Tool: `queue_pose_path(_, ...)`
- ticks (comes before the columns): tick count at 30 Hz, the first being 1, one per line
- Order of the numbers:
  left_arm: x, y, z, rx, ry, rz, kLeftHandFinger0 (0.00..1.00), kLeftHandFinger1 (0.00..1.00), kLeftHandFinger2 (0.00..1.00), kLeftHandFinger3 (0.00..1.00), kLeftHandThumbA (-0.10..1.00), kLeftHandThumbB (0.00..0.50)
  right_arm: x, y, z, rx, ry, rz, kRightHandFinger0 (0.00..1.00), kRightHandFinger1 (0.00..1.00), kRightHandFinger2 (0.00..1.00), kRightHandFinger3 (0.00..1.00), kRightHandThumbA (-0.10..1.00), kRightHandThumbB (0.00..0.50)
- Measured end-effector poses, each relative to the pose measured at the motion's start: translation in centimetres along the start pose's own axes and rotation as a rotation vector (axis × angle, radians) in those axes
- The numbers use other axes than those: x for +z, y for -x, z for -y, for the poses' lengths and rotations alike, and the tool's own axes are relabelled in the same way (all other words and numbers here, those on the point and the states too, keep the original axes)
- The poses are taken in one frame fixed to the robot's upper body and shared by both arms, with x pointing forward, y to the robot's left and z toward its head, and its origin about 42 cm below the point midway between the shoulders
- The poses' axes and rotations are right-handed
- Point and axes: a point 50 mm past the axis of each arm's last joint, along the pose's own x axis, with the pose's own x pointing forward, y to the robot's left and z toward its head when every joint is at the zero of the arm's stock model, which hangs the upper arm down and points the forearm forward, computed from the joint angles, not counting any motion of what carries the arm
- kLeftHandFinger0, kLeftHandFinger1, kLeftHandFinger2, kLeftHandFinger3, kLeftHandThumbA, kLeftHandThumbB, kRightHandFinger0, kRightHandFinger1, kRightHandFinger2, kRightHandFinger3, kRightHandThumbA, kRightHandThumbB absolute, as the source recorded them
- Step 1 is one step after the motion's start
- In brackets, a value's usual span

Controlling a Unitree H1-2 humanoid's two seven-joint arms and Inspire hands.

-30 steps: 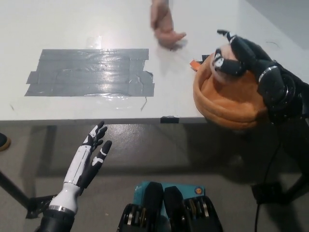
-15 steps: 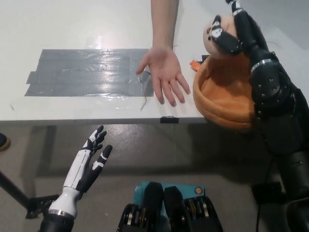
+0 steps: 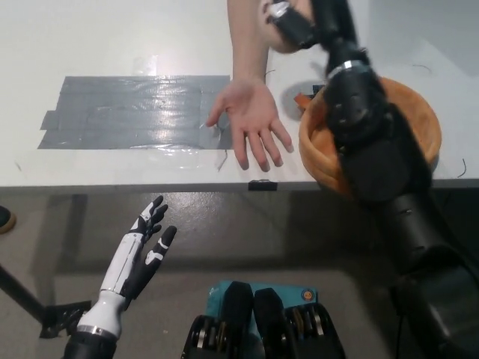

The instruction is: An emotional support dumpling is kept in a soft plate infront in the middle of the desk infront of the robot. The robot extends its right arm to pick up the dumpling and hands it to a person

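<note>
The dumpling (image 3: 271,30) is up at twelve o'clock, right at the top edge, only a pale sliver of it showing, pinched in the black right hand (image 3: 296,19) whose fingers wrap its near side. Half a second back it sat just above the plate's rim; a second back it was barely lifted out of the bowl, so the arm has carried it up and toward the middle, and the soft orange plate (image 3: 419,105) at two o'clock now lies empty behind the forearm. The person's hand (image 3: 251,120), which was a blur at the far edge a second ago, lies palm up and open on the desk at about twelve o'clock, close below the dumpling, not touching it. That reads as the pick done and the handover about to close; the remaining move looks like a short lowering onto that palm before letting go. The white left hand (image 3: 138,250) rests at seven o'clock, below the desk edge, fingers spread, holding nothing. The white desk (image 3: 112,37) carries a wide patch of grey tape (image 3: 135,112) at ten o'clock; beneath is grey floor
</note>
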Motion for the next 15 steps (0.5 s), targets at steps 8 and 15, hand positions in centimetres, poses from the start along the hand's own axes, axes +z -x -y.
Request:
queue_pose_path(8,0.1,-0.2,0.1,-0.006,-0.002,0.005,1.0,1.0,1.0,1.0,0.88,0.0,-1.9,1.4,-4.9,0.059,0.013,-0.053,0.0,0.39,0.89,0.91,-0.1,0.162)
queue_pose_path(15,0.2,-0.2,0.1,-0.008,-0.003,0.006,1.0,1.0,1.0,1.0,0.87,0.001,-3.8,2.6,-6.8,0.102,0.017,-0.076,0.08,0.5,0.86,0.92,-0.1,0.191)
